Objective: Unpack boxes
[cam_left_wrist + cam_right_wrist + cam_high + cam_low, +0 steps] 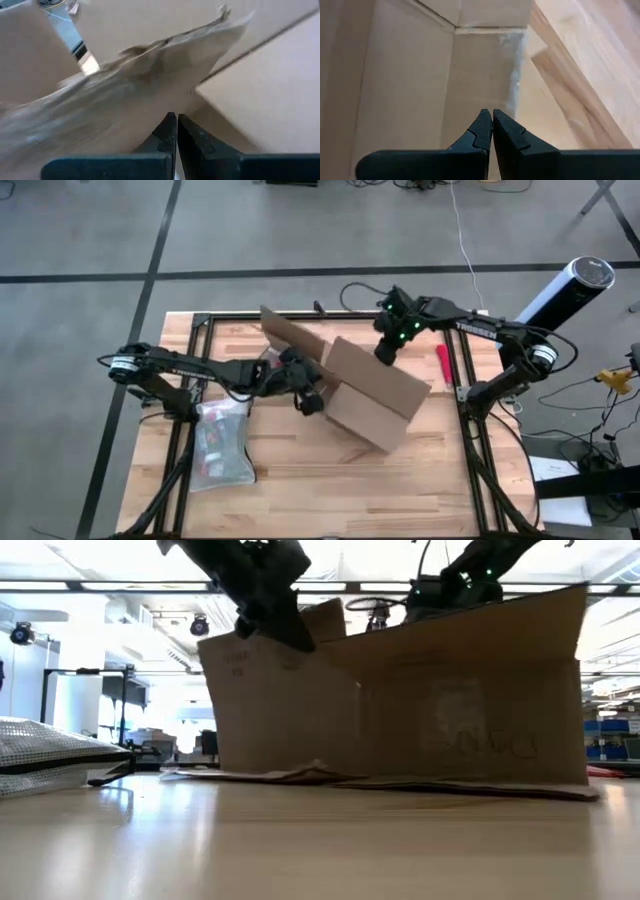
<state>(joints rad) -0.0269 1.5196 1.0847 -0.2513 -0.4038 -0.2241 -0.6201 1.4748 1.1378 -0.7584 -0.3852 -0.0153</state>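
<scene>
High view: box (372, 392) lies mid-bench, tipped on its side, flaps already opened; one flap stands out toward the far left. Judged partly done: opening is complete, emptying is not confirmed.

Contents: the interior seen from both wrist views shows only bare cardboard and crumpled brown paper (150, 75); whether any goods remain inside cannot be told. A pouch (222, 442) holding small items lies on the bench (300, 500) near left, well apart from the box. A red knife (444, 364) lies right of the box.

Left claw (312, 402) is at the box's left opening, pressed together, pinching nothing. Right claw (386, 352) sits at the far edge, likewise pressed together and empty.
</scene>
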